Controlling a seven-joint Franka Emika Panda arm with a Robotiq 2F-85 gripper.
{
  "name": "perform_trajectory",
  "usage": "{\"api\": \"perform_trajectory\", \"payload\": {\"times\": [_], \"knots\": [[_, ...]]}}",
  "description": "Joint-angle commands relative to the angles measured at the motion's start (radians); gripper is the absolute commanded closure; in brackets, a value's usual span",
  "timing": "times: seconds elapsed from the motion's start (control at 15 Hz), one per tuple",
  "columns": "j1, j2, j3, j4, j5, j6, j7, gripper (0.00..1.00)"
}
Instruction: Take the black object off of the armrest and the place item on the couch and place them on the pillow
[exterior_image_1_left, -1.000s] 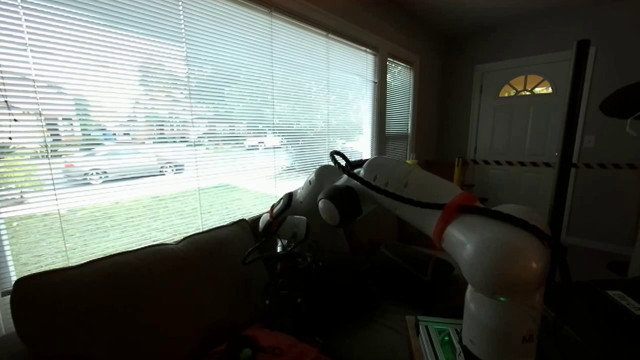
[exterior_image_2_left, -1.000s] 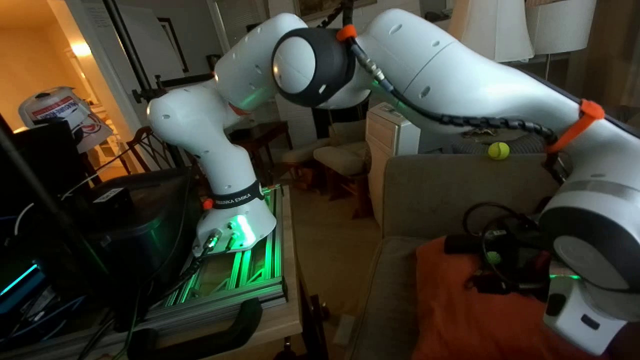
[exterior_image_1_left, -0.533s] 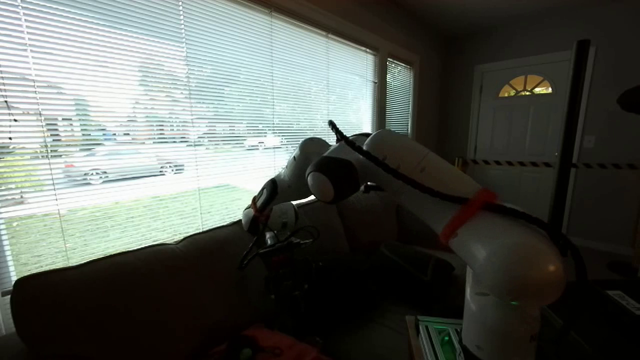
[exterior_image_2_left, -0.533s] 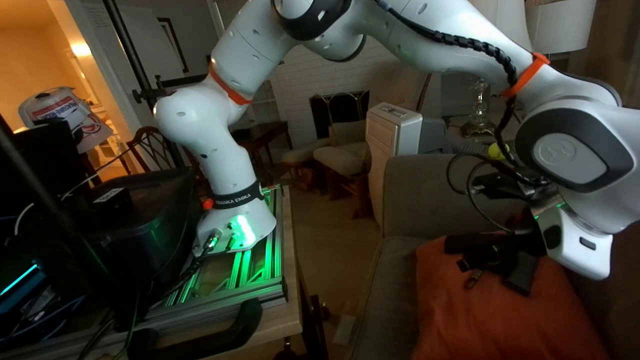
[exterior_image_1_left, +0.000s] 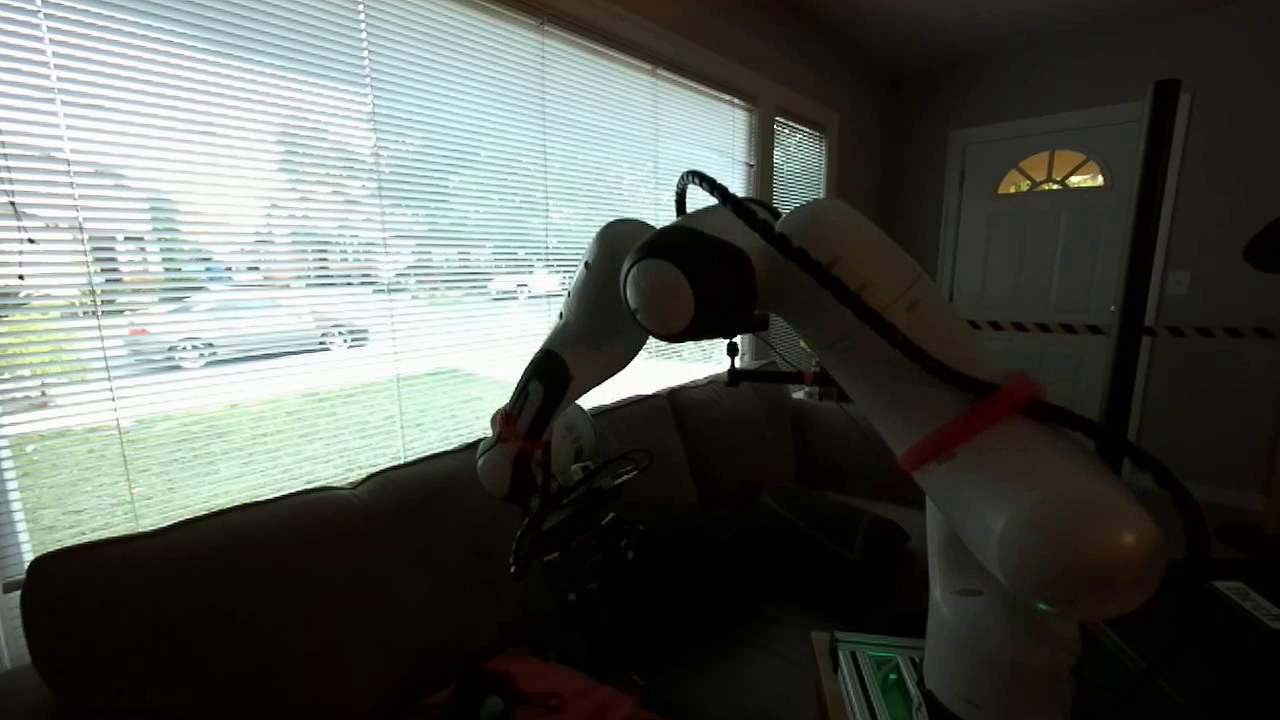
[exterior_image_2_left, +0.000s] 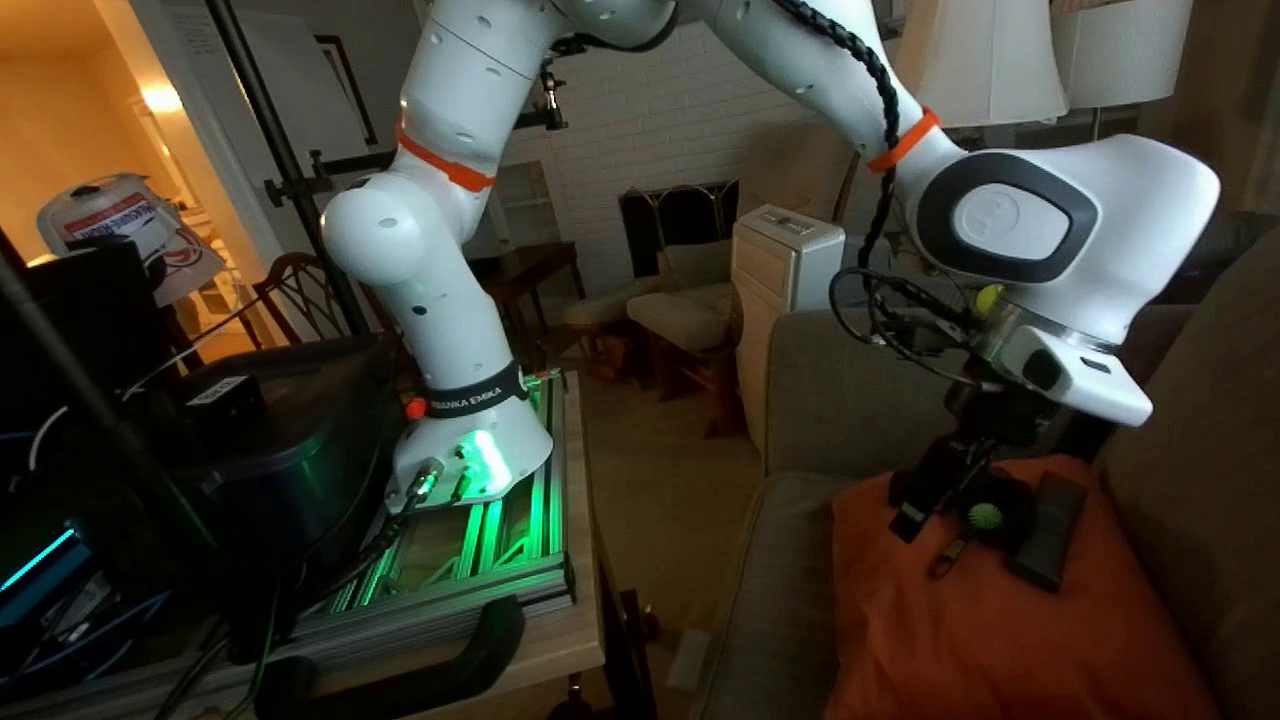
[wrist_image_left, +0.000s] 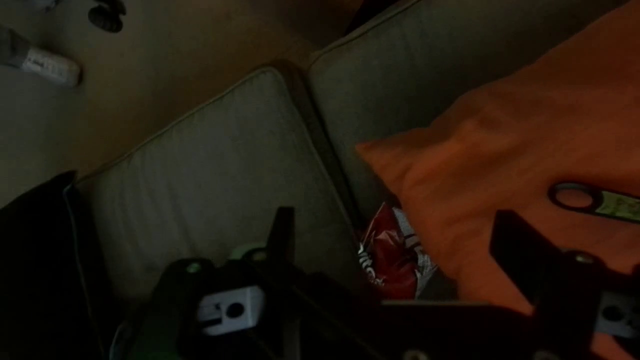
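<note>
The robot arm (exterior_image_2_left: 410, 240), its base standing on a metal frame (exterior_image_2_left: 545, 585) along the right edge of the table (exterior_image_2_left: 560, 645) in an exterior view, arches past that edge to the couch (exterior_image_2_left: 785, 580). On the couch seat, well apart from the table's near right corner, lies an orange pillow (exterior_image_2_left: 970, 650), seen in both exterior views. The gripper (wrist_image_left: 394, 213) points downward above the pillow and the seat beside it; its jaws stand wide apart (in the wrist view one of the fingers (wrist_image_left: 520, 250) appears against the pillow, the other against the seat). On the pillow, toward the couch back, rests a dark oblong object (exterior_image_2_left: 1048, 530); near it lie a green ball-like thing (exterior_image_2_left: 985, 515) and a small ring-ended item (exterior_image_2_left: 945, 558). Whether the gripper touches any of these cannot be told. A red bag (wrist_image_left: 390, 260) with pale lettering shows at the pillow's border, partly hidden. Beyond the table's far right corner, a white cabinet-like box (exterior_image_2_left: 785, 270) stands just beside the armrest (exterior_image_2_left: 850, 390); near the armrest's top a yellow ball (exterior_image_2_left: 988, 298) shows behind the arm, its support hidden. Window blinds (exterior_image_1_left: 300, 250) rise behind the couch back.
</note>
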Motion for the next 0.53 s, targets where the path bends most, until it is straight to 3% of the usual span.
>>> {"api": "perform_trajectory", "payload": {"times": [0.0, 0.33, 0.4, 0.47], "knots": [[0.070, -0.167, -0.041, -0.238, -0.212, 0.185, 0.040, 0.00], [0.115, -0.290, -0.163, -0.369, -0.611, 0.338, 0.109, 0.00], [0.059, -0.226, -0.085, -0.282, -0.513, 0.264, 0.088, 0.00], [0.063, -0.249, -0.106, -0.303, -0.563, 0.286, 0.094, 0.00]]}}
